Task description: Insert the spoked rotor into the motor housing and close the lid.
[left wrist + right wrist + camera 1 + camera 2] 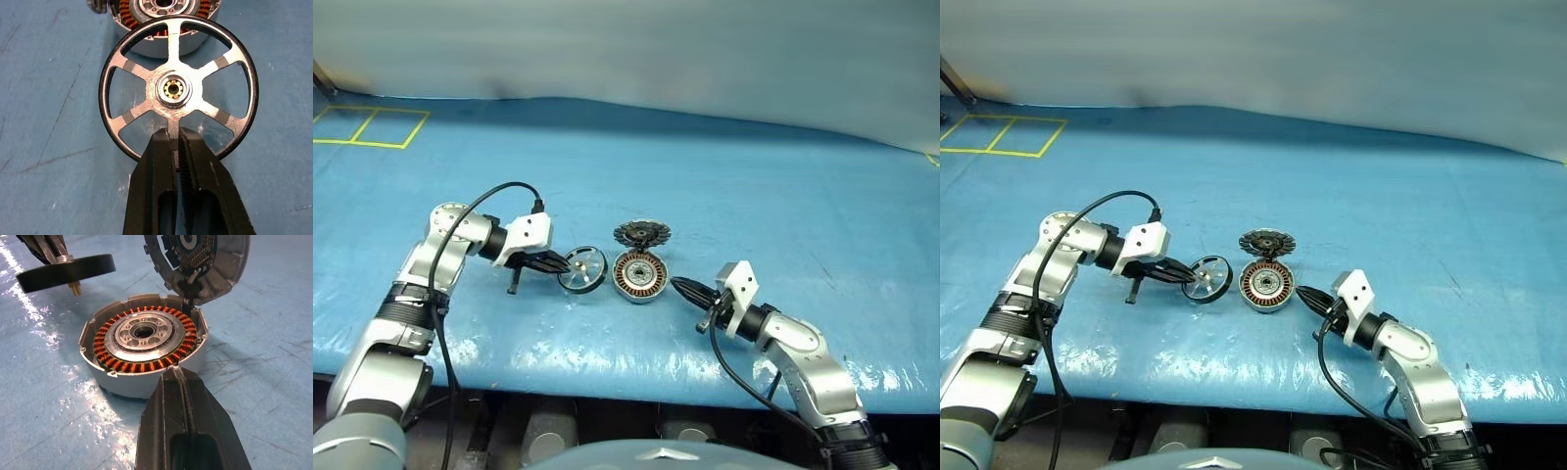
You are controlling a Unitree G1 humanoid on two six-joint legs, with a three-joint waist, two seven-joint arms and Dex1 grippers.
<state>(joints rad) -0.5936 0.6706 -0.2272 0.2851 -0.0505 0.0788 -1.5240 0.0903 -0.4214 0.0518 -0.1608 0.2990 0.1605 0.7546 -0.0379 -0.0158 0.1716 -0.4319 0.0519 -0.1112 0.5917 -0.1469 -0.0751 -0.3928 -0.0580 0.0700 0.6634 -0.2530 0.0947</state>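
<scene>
Right end effector [183, 382]: nearest the head camera; clenched on nothing, its tips set just beside the motor housing's near wall.
Spoked rotor [178, 88]: gripped by one spoke, carried tilted just left of the housing; whether its rim touches the desk cannot be told.
Motor housing [639, 276]: resting on the blue desk [783, 196], copper windings exposed, centre vacant.
Lid [642, 233]: hinged up at the far rim, toothed face shown.
Left end effector [556, 262]: closed tight on the rotor's spoke.
Progress: rotor picked up; insertion and lid closing are judged still to be done.
</scene>
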